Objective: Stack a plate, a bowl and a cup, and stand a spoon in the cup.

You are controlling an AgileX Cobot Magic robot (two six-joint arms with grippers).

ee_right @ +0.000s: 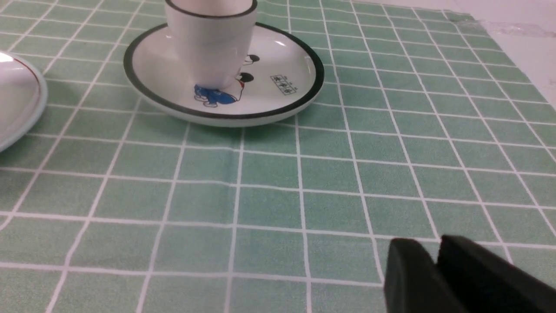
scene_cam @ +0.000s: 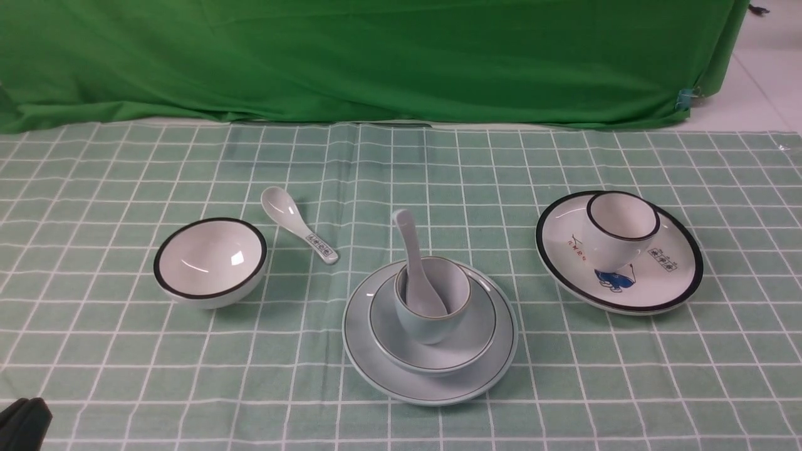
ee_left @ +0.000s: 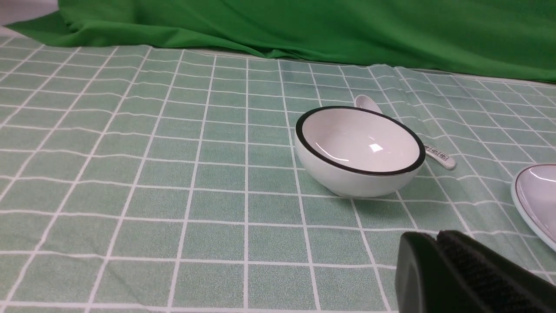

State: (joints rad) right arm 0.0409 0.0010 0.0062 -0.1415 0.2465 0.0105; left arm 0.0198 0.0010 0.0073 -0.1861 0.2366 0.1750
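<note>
The pale blue-green plate [scene_cam: 432,391] lies near the middle front of the cloth. The bowl [scene_cam: 467,344] sits on it and the cup [scene_cam: 432,326] stands in the bowl. The plain white spoon [scene_cam: 410,250] stands in the cup, its handle leaning back and left. My left gripper [scene_cam: 25,421] is at the front left corner, shut and holding nothing [ee_left: 436,234]. The plate's edge [ee_left: 538,200] shows to its side. My right gripper [ee_right: 434,248] is outside the front view. Its tips stand slightly apart and hold nothing. It hovers low over bare cloth, with the plate's rim [ee_right: 17,100] off to one side.
A white bowl with a black rim [scene_cam: 210,262] stands at the left, with a printed-handle spoon [scene_cam: 297,228] beside it. At the right a black-rimmed plate with a blue drawing [scene_cam: 664,294] carries a white cup [scene_cam: 617,232]. A green backdrop [scene_cam: 376,56] hangs behind.
</note>
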